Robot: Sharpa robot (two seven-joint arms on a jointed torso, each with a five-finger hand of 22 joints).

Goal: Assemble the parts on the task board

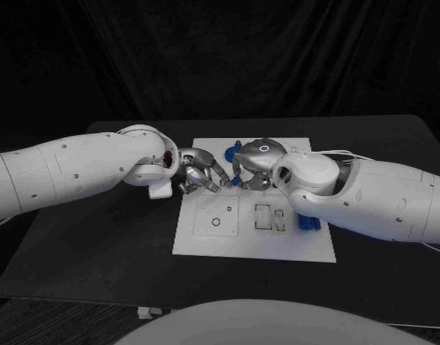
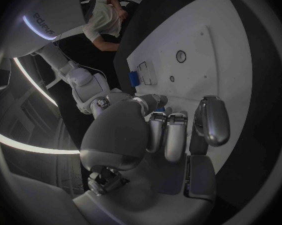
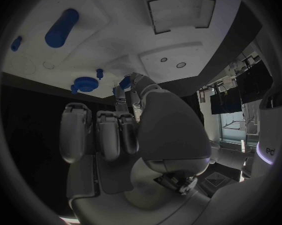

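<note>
The white task board (image 1: 243, 243) lies mid-table. My two hands meet over its far half. My right hand (image 1: 253, 164) pinches a small blue part (image 3: 124, 81) at its fingertips, over the board. My left hand (image 1: 198, 174) is right beside it with its fingers (image 2: 166, 135) curled; whether they touch the part I cannot tell. A blue gear (image 3: 86, 83) and a small blue peg (image 3: 100, 73) lie on the board by the hands. A blue cylinder (image 3: 61, 27) lies further along the board (image 3: 116, 15), at its right edge (image 1: 308, 224).
The board's near half has a round hole (image 1: 216, 221) and rectangular slots (image 1: 266, 218). Another small blue piece (image 3: 16, 43) sits near the board's edge. Black table (image 1: 95, 244) surrounds the board; both arms cross it from the sides.
</note>
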